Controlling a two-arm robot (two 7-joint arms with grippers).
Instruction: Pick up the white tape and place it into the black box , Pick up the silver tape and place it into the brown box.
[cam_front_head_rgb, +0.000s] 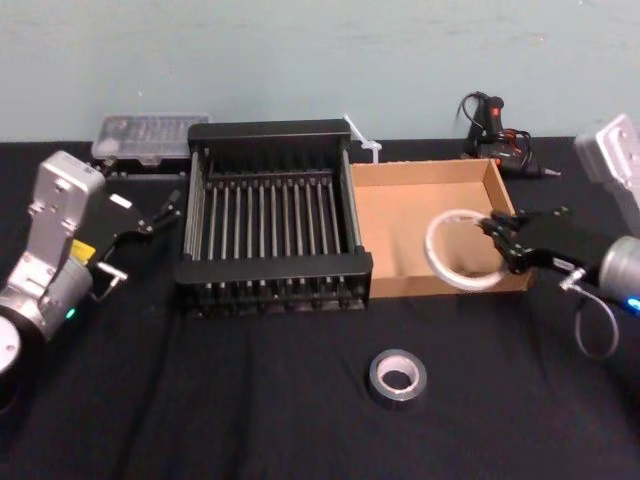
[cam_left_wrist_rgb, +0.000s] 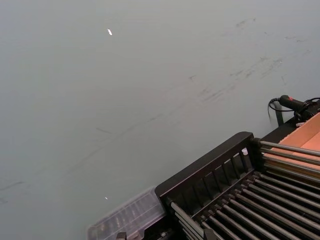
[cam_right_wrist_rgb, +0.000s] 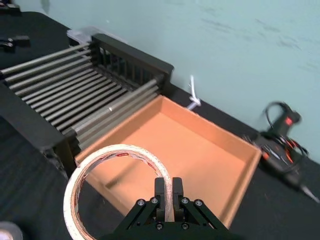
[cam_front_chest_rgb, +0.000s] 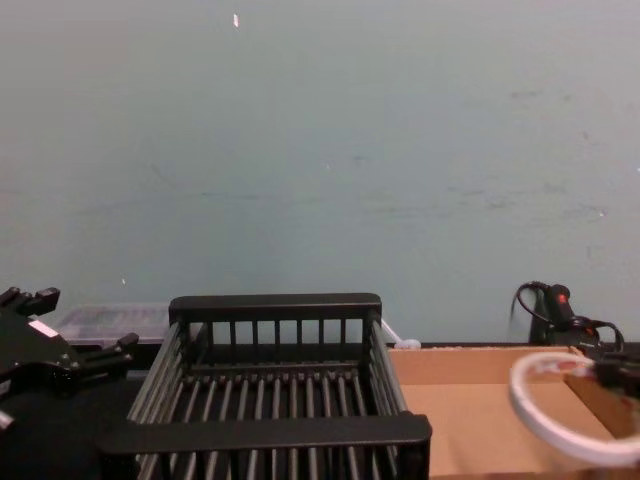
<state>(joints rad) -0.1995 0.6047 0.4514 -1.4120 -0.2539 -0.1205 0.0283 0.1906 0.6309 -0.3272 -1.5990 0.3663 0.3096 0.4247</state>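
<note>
My right gripper (cam_front_head_rgb: 497, 234) is shut on the white tape (cam_front_head_rgb: 430, 250), a thin ring with red printing. It holds the ring upright, just above the front right part of the brown box (cam_front_head_rgb: 400, 225). In the right wrist view both fingers pinch the tape's band (cam_right_wrist_rgb: 100, 155) over the tray's near wall (cam_right_wrist_rgb: 115, 192). The black box (cam_front_head_rgb: 270, 131) stands left of the tray, touching it. The silver tape (cam_front_head_rgb: 378, 375) lies flat on the black cloth in front of both boxes. My left gripper (cam_front_head_rgb: 165, 212) hovers open, left of the crate.
A clear plastic case (cam_front_head_rgb: 150, 135) sits behind the crate's left corner. A black and red corded tool (cam_front_head_rgb: 495, 120) lies behind the tray, and a white zip tie (cam_front_head_rgb: 362, 140) is at the crate's back right corner. The wall rises just behind the table.
</note>
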